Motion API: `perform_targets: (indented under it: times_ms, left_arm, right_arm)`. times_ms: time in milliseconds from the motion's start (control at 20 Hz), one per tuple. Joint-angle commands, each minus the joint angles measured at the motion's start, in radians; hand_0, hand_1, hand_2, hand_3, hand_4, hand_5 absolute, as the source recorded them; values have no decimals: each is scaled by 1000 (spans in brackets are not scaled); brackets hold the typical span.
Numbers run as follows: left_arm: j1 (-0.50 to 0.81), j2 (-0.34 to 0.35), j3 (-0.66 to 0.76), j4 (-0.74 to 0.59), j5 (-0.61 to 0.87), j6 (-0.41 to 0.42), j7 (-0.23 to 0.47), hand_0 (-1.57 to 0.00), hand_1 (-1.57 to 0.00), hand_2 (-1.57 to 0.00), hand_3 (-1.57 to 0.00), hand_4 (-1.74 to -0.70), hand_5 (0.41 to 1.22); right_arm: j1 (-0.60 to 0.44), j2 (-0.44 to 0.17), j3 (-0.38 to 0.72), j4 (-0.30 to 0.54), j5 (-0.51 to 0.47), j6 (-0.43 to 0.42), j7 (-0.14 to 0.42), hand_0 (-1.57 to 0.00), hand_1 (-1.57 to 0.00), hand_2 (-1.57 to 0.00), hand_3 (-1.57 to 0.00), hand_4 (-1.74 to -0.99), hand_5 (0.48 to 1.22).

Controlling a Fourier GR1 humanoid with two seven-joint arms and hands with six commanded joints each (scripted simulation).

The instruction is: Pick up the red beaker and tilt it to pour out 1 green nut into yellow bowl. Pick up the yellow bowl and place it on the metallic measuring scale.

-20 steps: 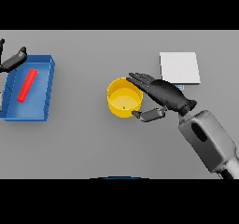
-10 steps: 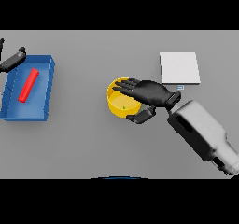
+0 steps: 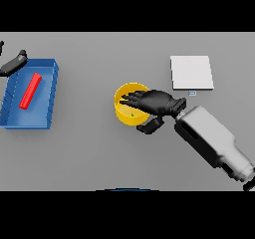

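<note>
Two hands show on the plain grey table (image 3: 99, 153), and only one is at work. Nearest, the white and grey right arm (image 3: 211, 138) comes in from the lower right and slants up toward the table's middle. At its end the dark right hand (image 3: 154, 102) lies over the round yellow bowl (image 3: 125, 114), fingers stretched out fairly straight across the bowl's open top toward the left, covering its right half. The thumb (image 3: 151, 126) sticks out below and just outside the bowl's lower right rim. Whether fingers and thumb truly pinch the rim cannot be told; the hand looks spread rather than clenched. Inside the bowl, just below the fingers, a tiny green speck (image 3: 132, 115) sits on the yellow floor.

Farther back and to the right, well apart from the bowl, lies the flat, square, pale metallic measuring scale (image 3: 191, 72).

On the far left sits a blue rectangular open tray (image 3: 50, 96), and in it a long red beaker (image 3: 30, 90) lies on its side, slanted. Just beyond the tray's upper left corner, at the edge of view, the dark left hand (image 3: 14, 63) shows only partly, its state unclear.
</note>
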Motion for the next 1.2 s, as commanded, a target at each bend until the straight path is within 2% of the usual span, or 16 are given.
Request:
perform_targets:
  times_ms: [0, 50, 150, 250, 350, 450, 550, 650, 750, 800, 950, 1150]
  left_arm:
    - [1, 3, 1, -1, 2, -4, -2, 1, 1, 1, 1, -795, 723]
    - [-1, 7, 0, -1, 1, -7, -1, 1, 1, 1, 1, -792, 725]
    - [15, -6, -12, -24, -6, 0, 3, 1, 1, 1, 1, -791, 728]
    - [10, -5, -7, -29, -2, 1, 12, 1, 1, 1, 1, -794, 728]
    - [13, -8, -12, -44, -5, 3, 16, 1, 1, 1, 1, -793, 730]
    - [15, -11, -14, -51, -4, 0, 30, 1, 1, 1, 1, -793, 732]
    - [20, -13, -11, -58, -1, 2, 37, 1, 1, 1, 1, -796, 730]
    - [23, -12, -15, -58, -2, -3, 35, 1, 1, 1, 1, -793, 729]
    - [9, -8, -14, -39, -10, 0, 42, 1, 1, 1, 1, -788, 732]
    - [10, -6, -10, -36, -3, -3, 26, 1, 1, 1, 1, -791, 733]
    - [14, -8, -12, -40, -7, 4, 15, 1, 1, 1, 1, -793, 735]
    - [9, 0, -8, -30, -6, 0, 12, 1, 1, 1, 1, -790, 727]
  right_arm:
    - [-2, 1, 2, 13, -1, 1, -9, 1, 1, 1, 1, -1277, 696]
    - [-1, 5, 2, 8, -5, 10, -4, 1, 1, 1, 0, -1279, 699]
    - [-11, 8, 9, 48, 5, -7, -28, 1, 1, 0, -4, -1285, 706]
    - [0, 9, 13, 51, 4, -21, -55, 1, 1, -9, -27, -1286, 712]
    - [-11, 19, 9, 70, 0, -24, -58, 1, 1, -27, -60, -1293, 738]
    - [-15, 38, 4, 82, -4, -21, -30, 1, -14, -84, -121, -1333, 800]
    - [-7, 36, 10, 73, -4, -15, -34, -173, -145, -204, -243, -1396, 875]
    - [-20, 35, 18, 78, 11, -13, -33, -469, -376, -379, -419, -1479, 999]
    - [-24, 35, 19, 79, 11, -11, -30, -780, -649, -590, -834, -1469, 1079]
    - [-24, 29, 17, 79, 0, 0, -40, -938, -806, -787, -978, -1521, 1108]
    - [-14, 17, 22, 60, -8, -1, -48, -1247, -1179, -1169, -1054, -1621, 1163]
    - [-9, -5, 17, 29, -15, 21, -21, -1438, -1411, -1406, -1153, -1683, 1197]
